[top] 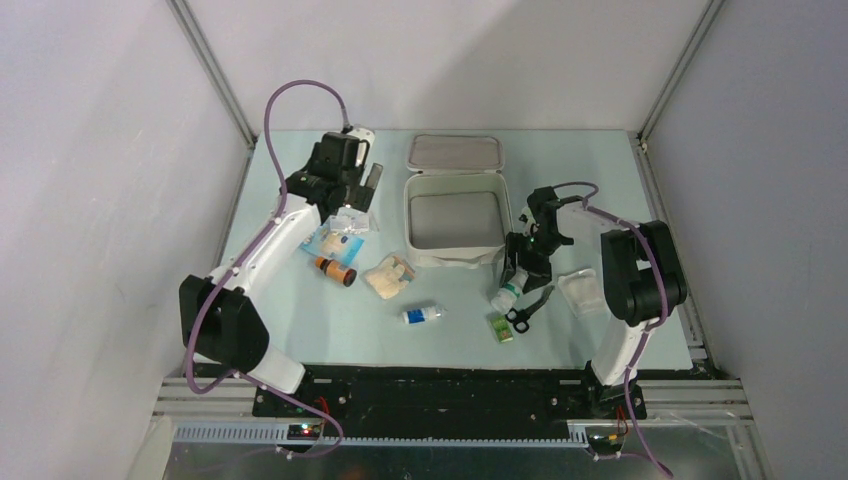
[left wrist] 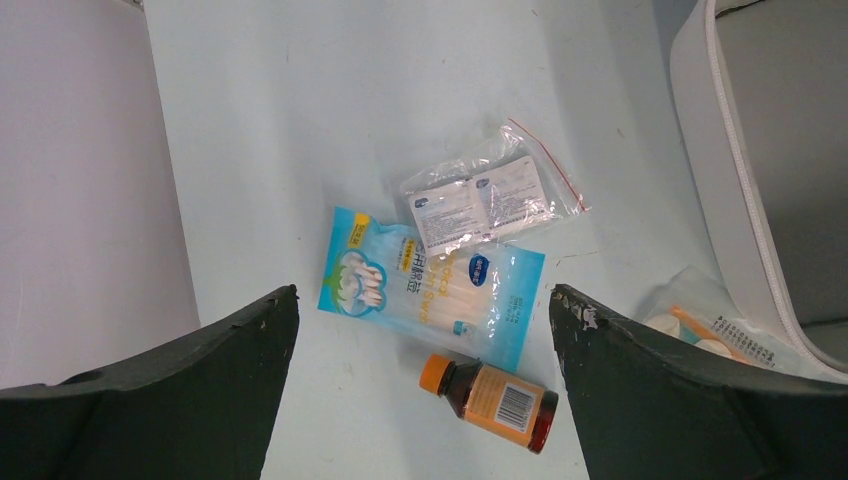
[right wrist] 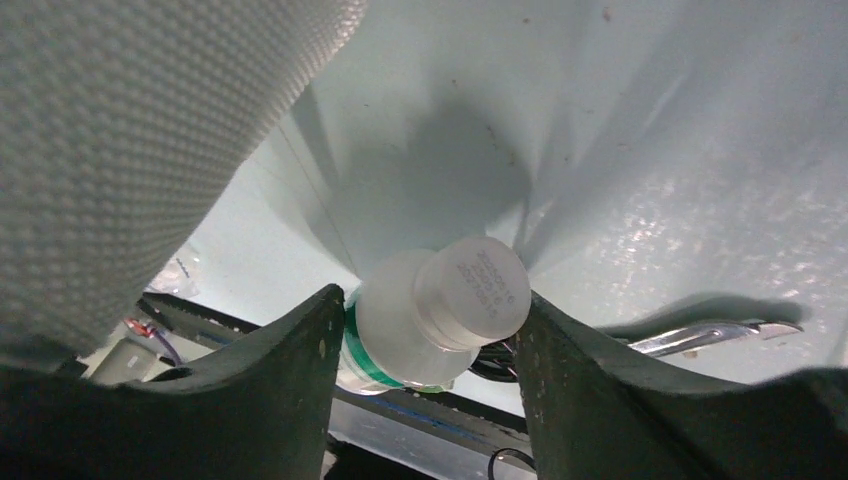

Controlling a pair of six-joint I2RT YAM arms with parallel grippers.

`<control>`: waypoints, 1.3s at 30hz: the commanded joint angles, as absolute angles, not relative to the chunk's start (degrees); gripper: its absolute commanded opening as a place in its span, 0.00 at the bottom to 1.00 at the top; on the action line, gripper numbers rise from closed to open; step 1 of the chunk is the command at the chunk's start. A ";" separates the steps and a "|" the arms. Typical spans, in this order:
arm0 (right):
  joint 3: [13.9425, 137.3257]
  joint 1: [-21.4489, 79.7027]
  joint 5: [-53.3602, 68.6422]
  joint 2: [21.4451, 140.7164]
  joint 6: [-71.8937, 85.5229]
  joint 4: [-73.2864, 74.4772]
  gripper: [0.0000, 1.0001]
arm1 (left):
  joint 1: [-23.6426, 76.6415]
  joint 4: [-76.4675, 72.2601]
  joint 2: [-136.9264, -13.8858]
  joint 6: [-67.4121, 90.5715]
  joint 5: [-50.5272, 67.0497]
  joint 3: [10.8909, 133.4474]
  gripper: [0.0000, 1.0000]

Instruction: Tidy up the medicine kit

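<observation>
The white medicine kit [top: 413, 232] lies open at the table's middle, grey lining showing and nothing visible inside, its lid [top: 455, 152] folded back. Its wall also shows in the left wrist view [left wrist: 712, 160] and the right wrist view [right wrist: 130, 130]. My right gripper [top: 522, 268] is just right of the kit's front corner, closing on a white bottle with a green band [right wrist: 440, 310], which is tilted. My left gripper [left wrist: 422, 300] is open and empty above a blue cotton-swab packet [left wrist: 430, 285], a clear bag of wipes [left wrist: 490, 195] and a brown bottle with an orange cap [left wrist: 495, 398].
A bag of beige pads [top: 388, 275] and a small white-and-blue bottle [top: 422, 314] lie in front of the kit. Black-handled scissors [top: 528, 308], a small green box [top: 501, 329] and a clear packet [top: 581, 290] lie near the right gripper.
</observation>
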State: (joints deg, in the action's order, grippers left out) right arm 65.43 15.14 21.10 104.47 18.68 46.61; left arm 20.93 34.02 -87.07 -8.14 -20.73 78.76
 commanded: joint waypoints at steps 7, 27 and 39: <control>66.55 11.06 21.16 103.78 17.07 47.13 0.52 | 21.61 33.17 -88.92 -9.57 -21.48 84.83 1.00; 80.10 9.08 5.27 113.34 -6.08 40.89 0.69 | 21.62 31.65 -88.59 -9.36 -18.29 88.86 1.00; 79.42 9.39 3.91 107.88 4.96 47.61 0.88 | 21.63 30.53 -90.83 -7.98 -17.85 91.48 1.00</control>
State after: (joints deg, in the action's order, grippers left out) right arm 81.30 10.31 5.26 112.90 -1.30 44.91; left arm 21.26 32.40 -90.06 -8.58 -19.03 88.73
